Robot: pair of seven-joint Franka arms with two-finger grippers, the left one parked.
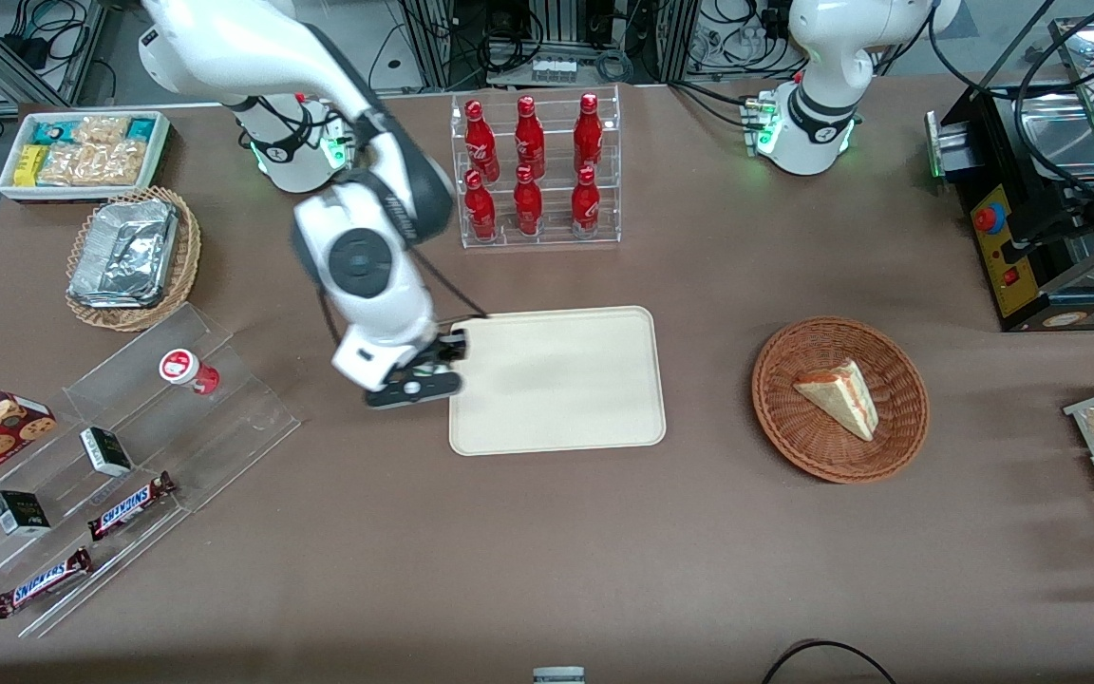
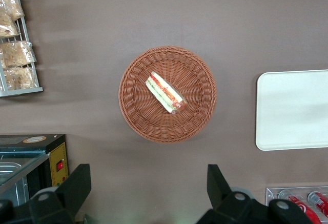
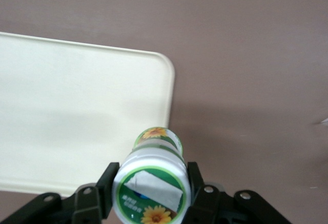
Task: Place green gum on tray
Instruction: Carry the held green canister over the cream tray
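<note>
Between its two black fingers the gripper [image 3: 151, 196] clasps the green gum [image 3: 151, 180] by the sides of its body, held above the bench [image 3: 246, 55] just beside the corner of the tray [image 3: 77, 111] and not yet over it. It looks light, rigid and smooth-walled, so a hold across the middle of the round body suits it. A white canister, its lid carries a green-and-yellow flower label.

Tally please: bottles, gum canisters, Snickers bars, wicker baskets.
Red bottles: 6
Gum canisters: 2 (green gum held in the gripper at the tray's edge; red one on the clear stand)
Snickers bars: 2
Wicker baskets: 2
Total: 12
</note>
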